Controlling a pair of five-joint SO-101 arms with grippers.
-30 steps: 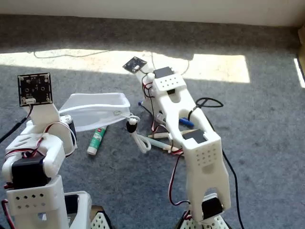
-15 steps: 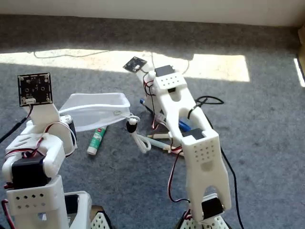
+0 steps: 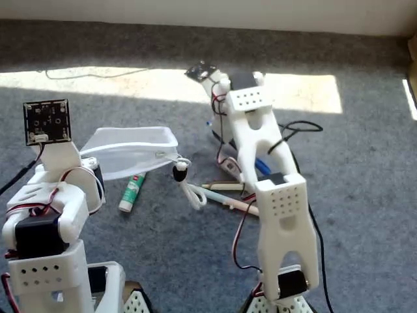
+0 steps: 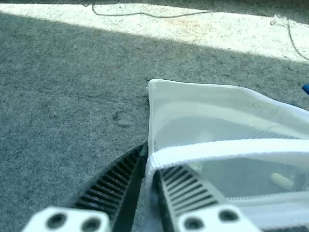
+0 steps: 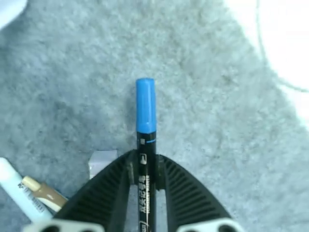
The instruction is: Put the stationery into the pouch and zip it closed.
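Two claws, both clamped, we see: L claw [image 4: 147,164] pinches pouch [image 4: 212,121] rim; R claw [image 5: 144,166] grips blue-capped marker [image 5: 145,106], cap sticking out past its tips.

No legible text is presented. White print is borne on the black barrel of the blue-capped marker [image 5: 145,140], and a label on the green glue stick [image 3: 132,191]; neither can be deciphered.
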